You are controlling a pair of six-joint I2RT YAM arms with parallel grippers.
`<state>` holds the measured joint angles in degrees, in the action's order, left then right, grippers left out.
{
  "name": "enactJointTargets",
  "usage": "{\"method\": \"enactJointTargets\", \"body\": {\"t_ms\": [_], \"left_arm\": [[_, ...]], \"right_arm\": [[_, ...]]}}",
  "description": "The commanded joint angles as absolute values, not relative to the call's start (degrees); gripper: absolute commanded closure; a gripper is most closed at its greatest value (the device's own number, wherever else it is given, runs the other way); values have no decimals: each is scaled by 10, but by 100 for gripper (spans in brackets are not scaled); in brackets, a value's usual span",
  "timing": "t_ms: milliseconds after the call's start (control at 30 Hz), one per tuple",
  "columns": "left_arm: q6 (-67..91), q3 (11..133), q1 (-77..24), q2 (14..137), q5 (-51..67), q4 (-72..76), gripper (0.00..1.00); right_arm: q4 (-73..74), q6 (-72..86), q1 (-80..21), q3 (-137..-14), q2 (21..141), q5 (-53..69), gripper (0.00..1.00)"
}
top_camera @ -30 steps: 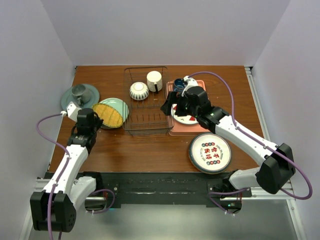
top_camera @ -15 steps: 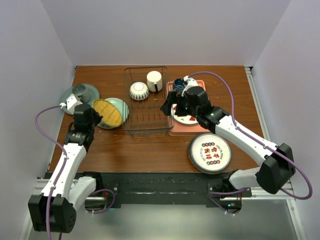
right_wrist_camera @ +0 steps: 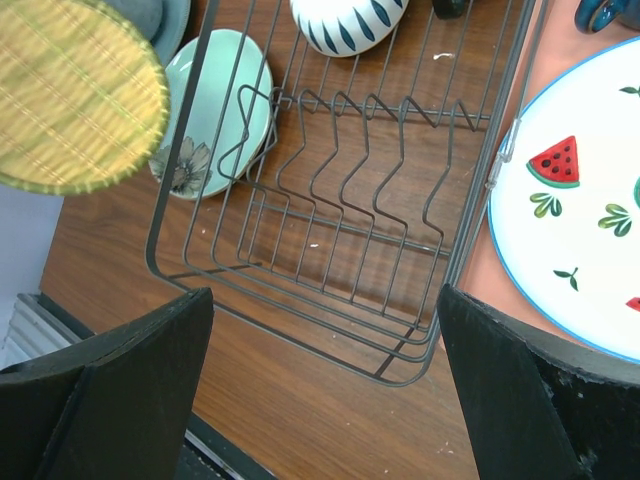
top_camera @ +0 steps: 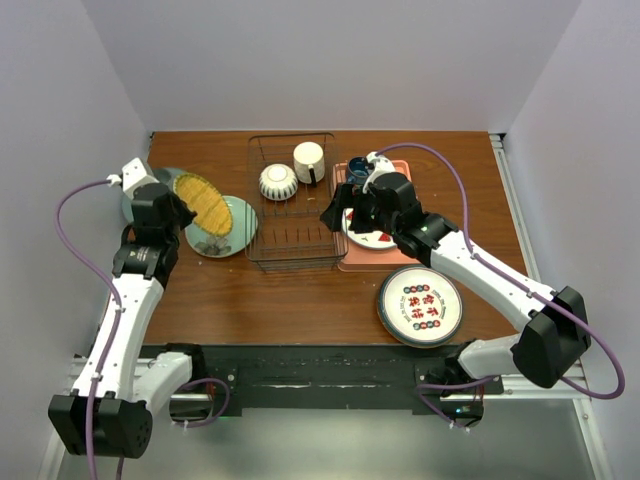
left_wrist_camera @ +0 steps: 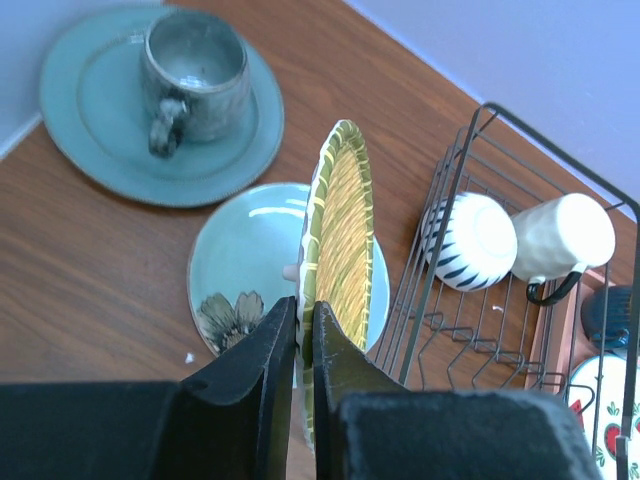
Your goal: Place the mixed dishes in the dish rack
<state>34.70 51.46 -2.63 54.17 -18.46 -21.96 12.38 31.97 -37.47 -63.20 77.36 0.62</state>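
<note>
From overhead I can't make out the left gripper [left_wrist_camera: 303, 312] itself, since the wrist housing covers its fingers. The wrist camera settles it: the jaws are pinched onto the near rim of the yellow textured plate [left_wrist_camera: 343, 230], and that rim is buried between the pads. The plate stands almost on edge in the air, just left of the dish rack [top_camera: 295, 235], above the mint-green plate [left_wrist_camera: 240, 260] lying flat on the table. The left arm cuts off part of the grey-green cup and saucer [left_wrist_camera: 190, 65], further left of the rack. Inside the rack, at its far end, sit the cream bowl [top_camera: 278, 181] and cream mug [top_camera: 308, 161]. The right gripper [right_wrist_camera: 325, 300] hangs spread wide over the rack's right wall, holding nothing. Beside it, only a slice of the white fruit-patterned plate [right_wrist_camera: 590, 230] shows. A second ago the yellow plate was already held above the mint-green one; since then it has been raised and tipped up, while the right arm has not moved.
</note>
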Motion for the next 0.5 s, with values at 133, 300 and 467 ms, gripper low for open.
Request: {"method": "enactJointTargets", "body": {"t_ms": [133,300,467], "left_arm": [[275,612,-24,532,-165,-238,100],[259,642,-24,534,-85,-246,100],[268,655,-24,522,-12,-242,100]], "right_arm": [[91,321,-374,-643,769,26,2],[73,322,-375,-641,768,58,2],[34,325,-375,-636,773,120,2]]}}
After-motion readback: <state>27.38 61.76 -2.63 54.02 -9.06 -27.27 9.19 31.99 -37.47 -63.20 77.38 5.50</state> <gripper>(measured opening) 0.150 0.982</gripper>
